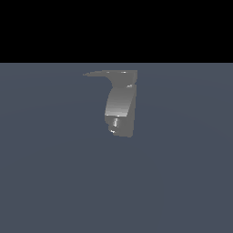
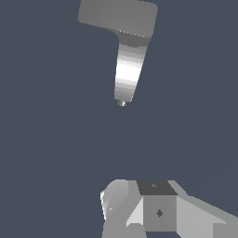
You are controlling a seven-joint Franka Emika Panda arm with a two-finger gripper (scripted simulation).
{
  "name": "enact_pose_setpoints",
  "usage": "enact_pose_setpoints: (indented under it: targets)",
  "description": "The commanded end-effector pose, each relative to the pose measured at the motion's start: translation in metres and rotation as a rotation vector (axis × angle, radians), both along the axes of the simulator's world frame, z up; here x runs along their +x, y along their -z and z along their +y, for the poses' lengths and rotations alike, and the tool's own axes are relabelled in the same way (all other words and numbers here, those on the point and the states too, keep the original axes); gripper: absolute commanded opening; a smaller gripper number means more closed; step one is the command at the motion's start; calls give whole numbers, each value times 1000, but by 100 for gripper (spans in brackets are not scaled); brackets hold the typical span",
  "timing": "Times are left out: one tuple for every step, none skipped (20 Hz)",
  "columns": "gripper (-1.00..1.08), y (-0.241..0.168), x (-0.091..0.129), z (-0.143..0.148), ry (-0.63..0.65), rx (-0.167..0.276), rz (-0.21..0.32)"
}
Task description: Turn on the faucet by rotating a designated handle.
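approach step: the fingers [image 2: 139,209], their opening impossible to tell and holding nothing, sit well apart from the faucet [image 1: 120,107]; next they must reach its flat handle [image 1: 98,73].

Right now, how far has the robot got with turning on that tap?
Nothing looks done yet. In the exterior view the faucet stands alone with its handle pointing to that view's left, and no arm is near it. In hand: the wrist view shows the gripper apart from the faucet, with bare floor between them. Left: reach the handle, touch it and rotate it.
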State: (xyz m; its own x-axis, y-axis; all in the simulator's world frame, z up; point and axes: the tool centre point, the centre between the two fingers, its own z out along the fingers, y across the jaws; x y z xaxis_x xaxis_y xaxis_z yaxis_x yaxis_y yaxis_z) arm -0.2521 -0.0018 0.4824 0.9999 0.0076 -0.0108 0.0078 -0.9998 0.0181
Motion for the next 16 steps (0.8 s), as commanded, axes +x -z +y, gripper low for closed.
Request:
enact_pose_setpoints:
  targets:
    - [-100,0,0,0,0,0,0]
    - [-100,0,0,0,1,0,0]
    - [-100,0,0,0,2,0,0]
    - [-100,1,0,1,5,0,0]
    - [-100,1,1,2,8,0,0]
    - [-100,2,1,3,13,0,0]
    - [-100,2,2,4,18,0,0]
    - [-100,3,2,5,25,0,0]
    - [-100,4,3,7,33,0,0]
    - [-100,5,4,9,42,0,0]
    - [-100,7,5,11,51,0,0]
    - [-100,8,6,13,62,0,0]
    - [-100,10,7,16,74,0,-1]
    - [-100,11,9,19,87,1,-1]
    - [-100,13,10,22,101,1,-1]
    - [-100,15,12,25,116,1,-1]
